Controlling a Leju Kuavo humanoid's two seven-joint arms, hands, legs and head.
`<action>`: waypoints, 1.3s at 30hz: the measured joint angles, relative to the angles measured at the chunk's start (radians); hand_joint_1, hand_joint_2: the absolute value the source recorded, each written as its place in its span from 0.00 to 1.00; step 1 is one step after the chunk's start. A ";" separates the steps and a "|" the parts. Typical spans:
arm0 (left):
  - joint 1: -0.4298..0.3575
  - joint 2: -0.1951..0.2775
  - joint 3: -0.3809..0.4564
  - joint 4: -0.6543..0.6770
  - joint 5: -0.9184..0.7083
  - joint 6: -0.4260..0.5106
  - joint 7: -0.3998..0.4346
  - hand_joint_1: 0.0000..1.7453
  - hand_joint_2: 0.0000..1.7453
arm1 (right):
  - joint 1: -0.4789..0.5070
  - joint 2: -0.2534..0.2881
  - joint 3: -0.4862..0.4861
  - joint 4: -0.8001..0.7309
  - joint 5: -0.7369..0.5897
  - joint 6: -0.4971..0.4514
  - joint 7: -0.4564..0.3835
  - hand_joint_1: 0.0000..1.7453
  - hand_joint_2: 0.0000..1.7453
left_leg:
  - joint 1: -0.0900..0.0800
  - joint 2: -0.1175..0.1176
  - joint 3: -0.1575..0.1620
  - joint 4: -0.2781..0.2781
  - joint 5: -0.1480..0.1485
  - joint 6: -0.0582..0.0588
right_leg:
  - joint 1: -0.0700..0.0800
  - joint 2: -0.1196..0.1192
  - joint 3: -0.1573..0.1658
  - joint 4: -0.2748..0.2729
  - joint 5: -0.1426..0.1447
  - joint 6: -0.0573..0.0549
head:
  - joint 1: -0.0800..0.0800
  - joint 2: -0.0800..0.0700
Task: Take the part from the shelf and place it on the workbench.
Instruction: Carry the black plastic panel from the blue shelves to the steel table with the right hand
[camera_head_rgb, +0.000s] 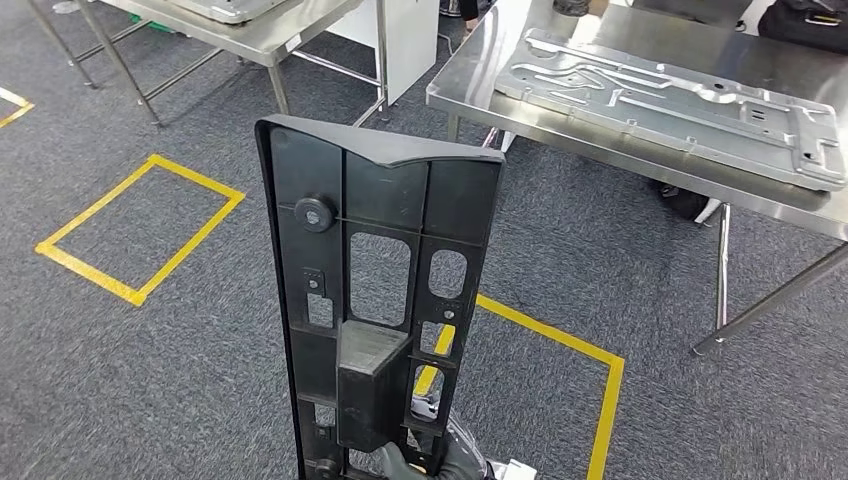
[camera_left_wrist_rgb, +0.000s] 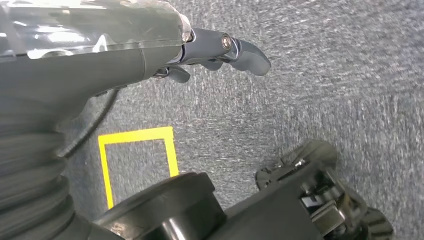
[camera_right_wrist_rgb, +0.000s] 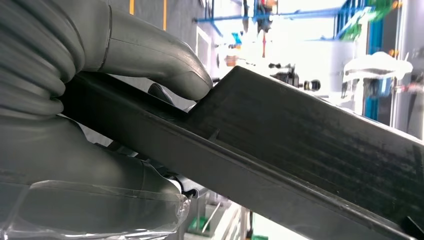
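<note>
Part held upright in right hand, short of the table

Part (camera_head_rgb: 385, 300), a long black plastic panel with ribs, cut-out windows and a round knob near its upper left, stands nearly upright in the middle of the head view, its lower end at the bottom edge of the picture. The right hand (camera_head_rgb: 415, 462) grips it there: grey fingers (camera_head_rgb: 392, 458) curl round the base below the boxy block moulded on the panel. In the right wrist view the thick thumb (camera_right_wrist_rgb: 165, 65) presses on one face of the part (camera_right_wrist_rgb: 300, 145) while the palm sits against the other side, so the panel's edge is clamped between them.

The left hand (camera_left_wrist_rgb: 210, 52) hangs over the carpet with nothing in it, its dark fingers (camera_left_wrist_rgb: 245, 52) partly bent and apart.

Beyond the part, to the right, stands a steel table (camera_head_rgb: 480, 70) carrying a large flat metal plate (camera_head_rgb: 680, 100) with stamped channels. The part is well apart from it, over grey carpet (camera_head_rgb: 150, 380). Yellow tape squares (camera_head_rgb: 140, 225) mark the floor to the left and just behind the panel. Another steel table (camera_head_rgb: 270, 35) stands at the upper left.
</note>
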 joint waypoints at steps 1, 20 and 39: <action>0.000 0.000 0.000 0.000 0.000 0.000 0.000 0.00 1.00 | 0.000 0.000 0.000 0.000 0.000 0.000 0.000 1.00 1.00 | 0.000 0.013 0.002 0.001 -0.002 -0.002 | -0.002 -0.004 0.009 -0.020 0.021 0.002 | 0.000 0.000; 0.000 0.003 0.000 0.000 0.001 0.000 -0.003 0.00 1.00 | -0.001 0.000 0.002 0.000 -0.002 -0.001 -0.001 1.00 1.00 | 0.003 -0.092 -0.021 0.058 -0.015 -0.040 | 0.005 0.096 0.163 -0.299 0.126 -0.045 | 0.000 0.000; -0.004 0.000 0.000 0.000 0.002 0.000 -0.002 0.00 1.00 | -0.005 -0.002 0.002 -0.001 -0.003 0.002 -0.001 1.00 1.00 | -0.012 0.069 0.033 0.005 -0.036 -0.028 | 0.014 -0.047 0.157 -0.306 0.133 -0.033 | 0.000 0.000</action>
